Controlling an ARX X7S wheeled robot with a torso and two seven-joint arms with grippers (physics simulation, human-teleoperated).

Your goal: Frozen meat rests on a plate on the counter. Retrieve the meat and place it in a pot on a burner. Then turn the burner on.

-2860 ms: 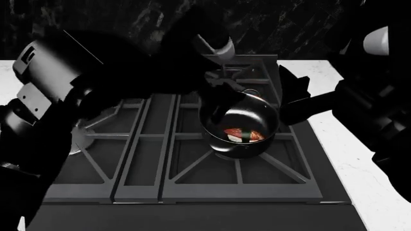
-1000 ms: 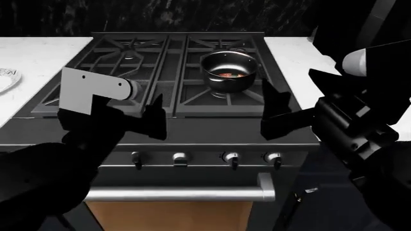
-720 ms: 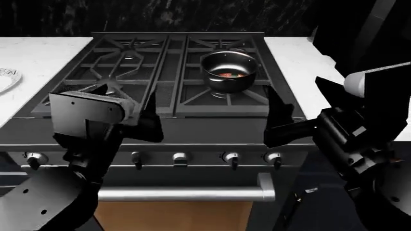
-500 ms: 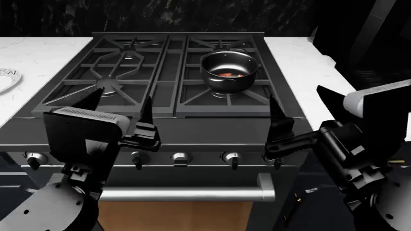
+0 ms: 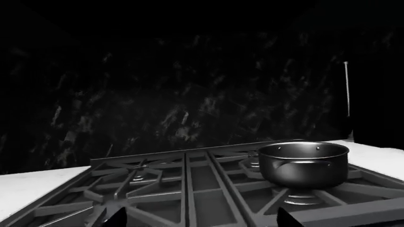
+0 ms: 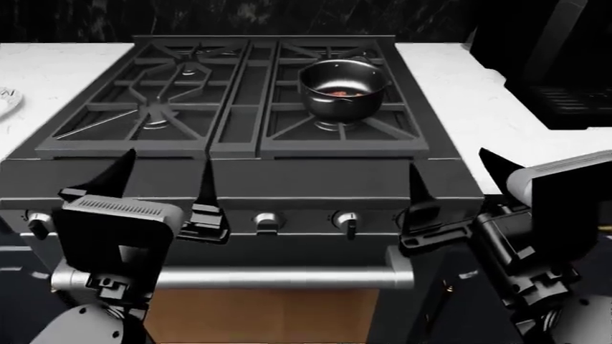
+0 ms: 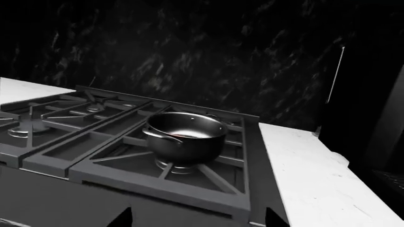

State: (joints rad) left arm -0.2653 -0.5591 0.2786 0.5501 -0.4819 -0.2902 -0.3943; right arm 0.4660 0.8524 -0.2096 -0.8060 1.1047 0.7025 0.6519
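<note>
Meat lies in the pot — only ignition remains. Left gripper and right gripper, spread and empty, flank the knobs.

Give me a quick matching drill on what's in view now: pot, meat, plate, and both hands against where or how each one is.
Things:
1. pot
2. meat
3. plate
4. left hand and right hand

Places or states:
A. on the white counter, at the head view's left edge
B. open and empty, low in front of the stove's knob panel
C. on a right-side burner grate
D. inside the pot

Pairs: 1-C, 2-D, 3-A, 4-B
</note>
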